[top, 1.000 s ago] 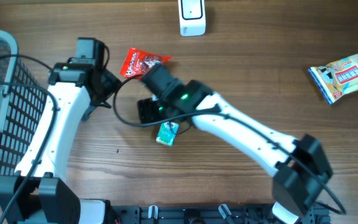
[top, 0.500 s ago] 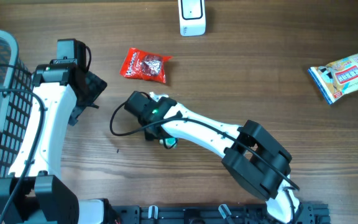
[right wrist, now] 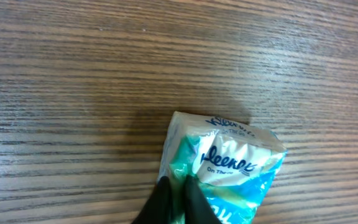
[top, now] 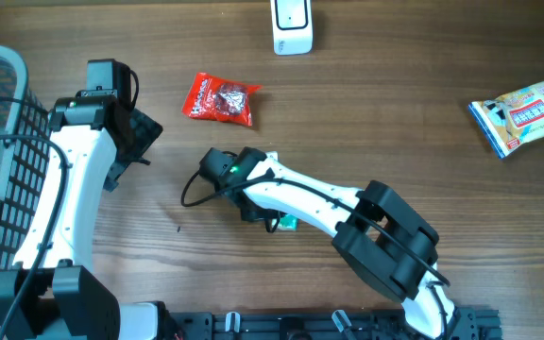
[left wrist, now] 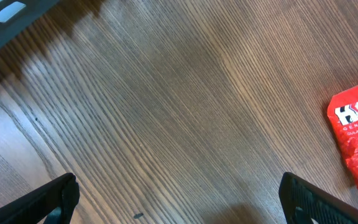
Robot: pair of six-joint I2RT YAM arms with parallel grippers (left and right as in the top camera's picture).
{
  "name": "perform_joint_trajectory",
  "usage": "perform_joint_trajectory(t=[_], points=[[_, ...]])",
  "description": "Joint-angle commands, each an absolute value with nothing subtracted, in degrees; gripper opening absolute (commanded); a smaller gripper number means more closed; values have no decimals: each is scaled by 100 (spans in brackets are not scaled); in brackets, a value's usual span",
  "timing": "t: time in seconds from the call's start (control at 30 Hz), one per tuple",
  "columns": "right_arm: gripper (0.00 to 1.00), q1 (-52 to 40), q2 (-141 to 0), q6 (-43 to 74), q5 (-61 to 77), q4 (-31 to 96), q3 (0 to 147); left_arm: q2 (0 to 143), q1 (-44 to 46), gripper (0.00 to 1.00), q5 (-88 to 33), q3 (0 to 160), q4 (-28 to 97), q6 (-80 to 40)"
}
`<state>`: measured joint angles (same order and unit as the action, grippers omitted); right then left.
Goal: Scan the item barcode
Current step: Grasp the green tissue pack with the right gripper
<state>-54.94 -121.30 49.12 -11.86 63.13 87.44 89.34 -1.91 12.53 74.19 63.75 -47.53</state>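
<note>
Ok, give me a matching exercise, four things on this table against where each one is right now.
Things:
1. red snack bag
2. tissue pack
3. white scanner
4. yellow snack pack

Places, as the overhead view shows them:
A. far right, lying alone
B. top edge, near the middle
C. pinched at one corner by the right claw
D. left of centre, lying free with nothing touching it

Pairs: 1-D, 2-C, 3-B, 4-A
</note>
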Motion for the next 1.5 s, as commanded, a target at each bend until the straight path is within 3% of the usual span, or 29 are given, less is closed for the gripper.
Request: perform_joint_trajectory(t=[0.0,0.17,0.43,0.5,0.6,0.7,0.87,0.93,1.07,1.13,1.23,1.37,1.47], points=[[4,-5454,-12300,4945,-1155,6466,8792,8903,-226,100,1350,7411,6390,-4847],[4,-5039,-12022,4300,-856,7225,9668,8903,-226,100,1350,7411,6390,-4847],[4,-2847,-11297,1234,4783,5946,9338,8903,-226,100,1350,7411,6390,-4847],[4,-2692,-11303,1264,6202,4554,8119,8903,-226,100,1350,7411,6390,-4847],[4,-2714,-11303,2766,6716,2082,6569,8903,-226,100,1352,7411,6390,-4847],[4,-2604,-11303,3607,6504,639,5695,8903,-226,100,1350,7411,6390,-4847],[8,-1907,-11303,3385,5100,2064,5586,8903,-226,100,1350,7411,6390,-4847],[34,-1739,-11301,2886,4359,2746,5616,8903,-226,100,1350,7411,6388,-4847],[69,-1420,-11207,2115,2790,4584,6333,8903,-226,100,1350,7411,6390,-4847],[77,-1402,-11133,1553,2967,5089,6823,8903,-226,100,1350,7411,6390,-4847],[77,-1629,-11115,696,4082,5181,7131,8903,-226,100,1350,7411,6390,-4847],[61,-2314,-11124,451,3944,5035,7076,8903,-226,100,1350,7411,6390,-4847],[61,-2928,-11124,1258,2770,4657,7076,8903,-226,100,1350,7411,6390,-4847]])
